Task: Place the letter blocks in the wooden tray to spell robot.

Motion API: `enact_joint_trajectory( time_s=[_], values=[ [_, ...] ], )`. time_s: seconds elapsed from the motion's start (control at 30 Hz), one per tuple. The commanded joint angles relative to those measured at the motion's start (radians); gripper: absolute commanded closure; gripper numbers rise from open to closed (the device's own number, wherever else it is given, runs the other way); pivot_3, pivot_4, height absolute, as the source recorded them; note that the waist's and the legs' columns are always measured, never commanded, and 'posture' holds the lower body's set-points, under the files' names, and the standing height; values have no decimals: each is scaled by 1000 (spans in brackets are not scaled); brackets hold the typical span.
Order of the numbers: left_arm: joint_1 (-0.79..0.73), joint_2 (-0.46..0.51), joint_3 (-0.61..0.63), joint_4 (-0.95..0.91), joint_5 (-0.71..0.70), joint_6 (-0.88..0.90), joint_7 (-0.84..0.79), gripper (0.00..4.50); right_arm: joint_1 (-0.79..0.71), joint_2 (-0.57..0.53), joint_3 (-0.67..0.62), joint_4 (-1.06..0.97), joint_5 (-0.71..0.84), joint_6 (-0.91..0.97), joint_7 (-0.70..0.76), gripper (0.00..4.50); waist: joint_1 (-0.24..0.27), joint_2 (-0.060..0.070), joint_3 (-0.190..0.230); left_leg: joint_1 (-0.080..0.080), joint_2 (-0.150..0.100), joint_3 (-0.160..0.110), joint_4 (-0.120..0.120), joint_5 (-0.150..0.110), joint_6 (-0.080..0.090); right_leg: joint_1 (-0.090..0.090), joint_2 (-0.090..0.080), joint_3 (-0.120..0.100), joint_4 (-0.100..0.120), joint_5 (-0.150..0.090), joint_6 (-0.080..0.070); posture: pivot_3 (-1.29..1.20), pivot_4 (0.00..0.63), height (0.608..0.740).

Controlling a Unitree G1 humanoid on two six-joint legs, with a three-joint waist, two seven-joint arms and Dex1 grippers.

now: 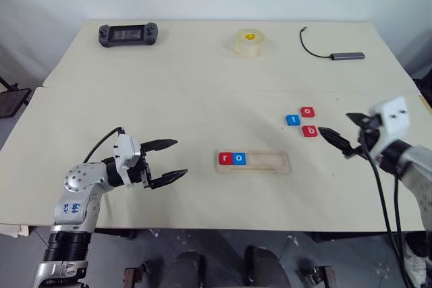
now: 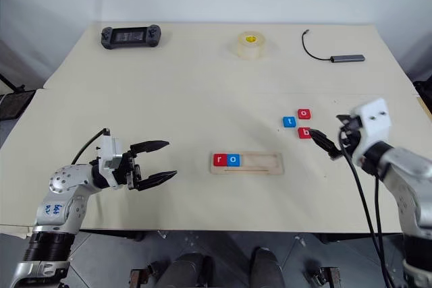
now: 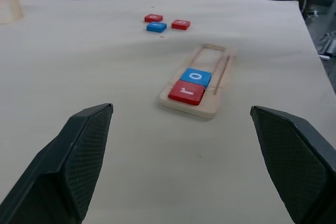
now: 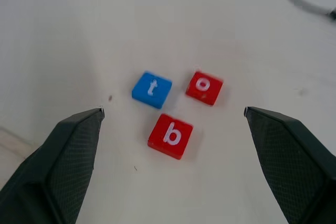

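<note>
**Crowded blocks risk a wrong pick**

The right gripper [image 2: 322, 145] stands wide and empty just beside the red b block [image 4: 170, 136], which lies straight ahead between its fingers. Just past it, close together, sit the blue t block [image 4: 151, 89] and the red o block [image 4: 204, 87]. Closing off-centre could nudge these neighbours or catch the wrong letter. Well off to that gripper's left, the wooden tray [image 1: 277, 162] on the counter [image 1: 202, 65] already holds r [image 1: 225, 158] and o [image 1: 239, 158]. The left gripper [image 1: 169, 161], also wide and empty, hovers beyond the tray's filled end.
</note>
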Motion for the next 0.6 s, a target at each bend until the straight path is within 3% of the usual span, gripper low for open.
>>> enact_joint_trajectory(
  time_s=[0.03,0.6],
  values=[
    [20,1,27,-48,-18,-13,30,41,-69,-12,32,41,-33,79,-28,0,4,0,0,0,0,0,0,0,0,0,0,0,0,0,0,0,150,740],
    [11,-12,6,-37,-8,-37,60,41,-142,31,16,19,-35,214,-73,0,11,0,0,-1,-1,2,0,0,1,-1,1,-3,0,0,0,0,150,740]
  ],
)
